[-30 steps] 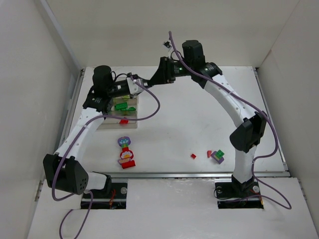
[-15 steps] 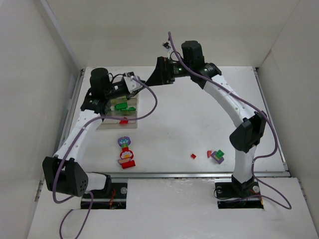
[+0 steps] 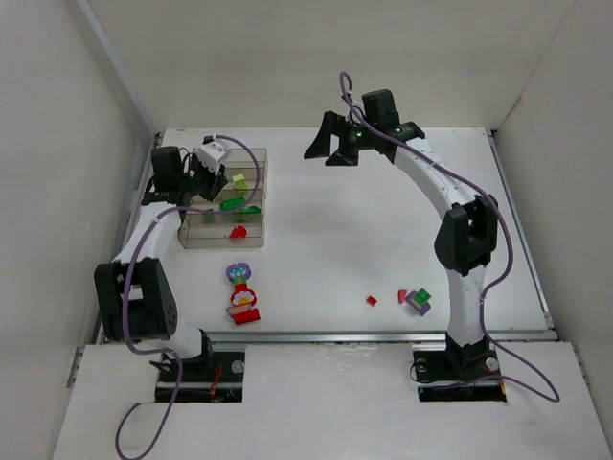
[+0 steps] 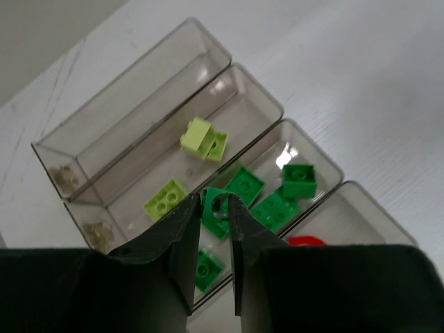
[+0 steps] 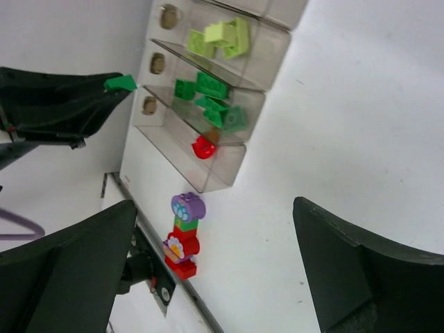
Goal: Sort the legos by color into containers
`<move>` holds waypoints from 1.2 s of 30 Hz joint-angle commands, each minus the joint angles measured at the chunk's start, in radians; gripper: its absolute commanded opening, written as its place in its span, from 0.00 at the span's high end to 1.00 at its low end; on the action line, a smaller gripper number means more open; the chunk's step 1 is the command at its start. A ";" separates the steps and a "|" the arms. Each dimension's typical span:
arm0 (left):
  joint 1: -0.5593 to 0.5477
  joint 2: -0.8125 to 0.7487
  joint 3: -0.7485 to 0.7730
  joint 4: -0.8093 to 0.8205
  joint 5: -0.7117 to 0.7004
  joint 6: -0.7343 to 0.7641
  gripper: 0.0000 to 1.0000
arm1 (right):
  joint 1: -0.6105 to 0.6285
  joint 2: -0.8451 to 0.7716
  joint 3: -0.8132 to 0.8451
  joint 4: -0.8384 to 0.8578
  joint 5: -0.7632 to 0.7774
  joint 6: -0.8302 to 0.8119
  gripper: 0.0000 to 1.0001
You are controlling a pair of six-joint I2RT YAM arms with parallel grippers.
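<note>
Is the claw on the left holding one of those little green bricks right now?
Yes, a dark green brick sits pinched between the closed fingertips of the left claw.

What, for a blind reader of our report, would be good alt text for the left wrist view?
The left gripper, shut on a green brick, hangs over a clear tray of narrow compartments. The farthest compartment holds no bricks, the next holds lime bricks, the third dark green bricks, and the nearest shows a red piece.
</note>
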 commanded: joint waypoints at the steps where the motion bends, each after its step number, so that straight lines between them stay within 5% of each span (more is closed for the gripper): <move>1: 0.033 0.037 -0.022 0.006 -0.051 0.077 1.00 | 0.011 0.017 0.078 -0.052 0.040 -0.041 0.00; 9: 0.056 0.129 -0.064 0.016 -0.139 0.260 0.98 | 0.002 0.052 0.121 -0.093 0.070 -0.051 0.00; 12: 0.065 0.129 -0.064 0.027 -0.139 0.275 0.78 | 0.002 0.043 0.121 -0.133 0.085 -0.069 0.00; 13: 0.065 0.129 -0.064 0.038 -0.148 0.275 0.67 | 0.002 0.033 0.121 -0.159 0.100 -0.083 0.00; 14: 0.065 0.129 -0.064 0.038 -0.148 0.275 0.44 | 0.002 0.032 0.121 -0.170 0.111 -0.095 0.00; 15: 0.065 0.129 -0.064 0.038 -0.148 0.275 0.35 | 0.002 0.017 0.111 -0.182 0.132 -0.095 0.00; 18: 0.065 0.129 -0.064 0.015 -0.148 0.274 0.24 | 0.002 -0.026 0.083 -0.248 0.172 -0.107 0.00; 29: 0.009 0.023 0.036 0.013 -0.401 0.056 0.20 | -0.038 -0.340 -0.323 -0.641 0.799 0.087 0.00; 36: -0.119 -0.093 -0.047 0.013 -0.410 0.017 0.20 | -0.048 -0.518 -0.642 -0.684 0.814 0.215 0.00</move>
